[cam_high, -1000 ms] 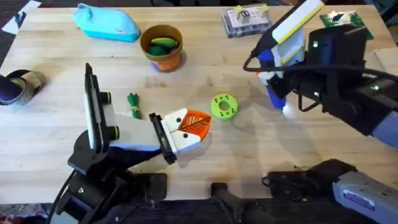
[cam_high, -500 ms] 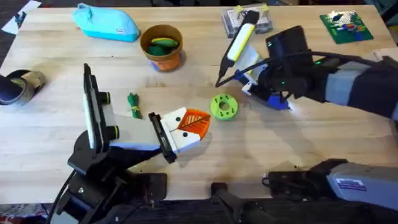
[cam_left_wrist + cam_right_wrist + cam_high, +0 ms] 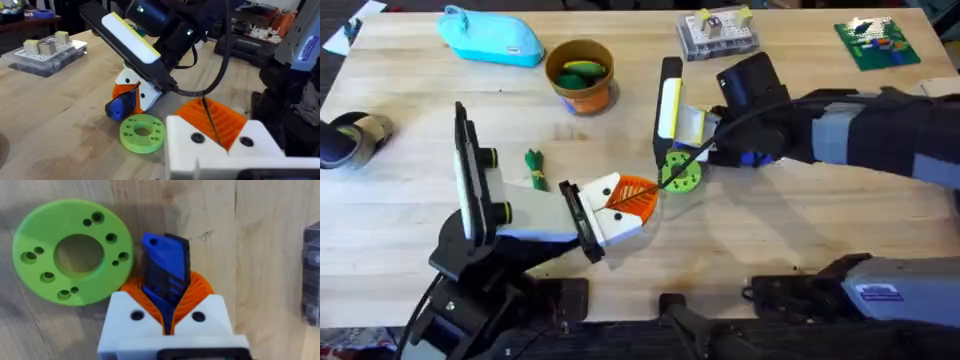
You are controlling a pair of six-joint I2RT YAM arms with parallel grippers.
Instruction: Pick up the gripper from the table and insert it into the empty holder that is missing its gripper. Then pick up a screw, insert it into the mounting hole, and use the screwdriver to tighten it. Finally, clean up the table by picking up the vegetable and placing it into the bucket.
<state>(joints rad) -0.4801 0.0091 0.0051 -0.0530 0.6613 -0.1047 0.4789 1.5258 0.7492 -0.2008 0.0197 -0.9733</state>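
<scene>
Pale wooden tabletop fills the overhead view, with the disc (image 3: 680, 172) near the middle. The screwdriver (image 3: 165, 275) sits just off the disc's 3 o'clock side, low over the wood. The right gripper (image 3: 167, 297) is clamped on it, orange pads squeezing the blue body from both sides.

It looks stiff, smooth and fairly heavy for its size, so I judge it could twist or slide in the pads. A grip across the thick middle of the body, as here, seems the safest hold.

The left gripper (image 3: 215, 122) lies at the disc's 8 o'clock. Its orange pads meet along a thin dark seam, and nothing shows between them.

The vegetable (image 3: 535, 170) lies at 9 o'clock, well apart from the disc. It looks light and slim, best pinched across its banded middle. The bucket (image 3: 582, 95) stands at 11 o'clock, with a yellow-green piece inside.
</scene>
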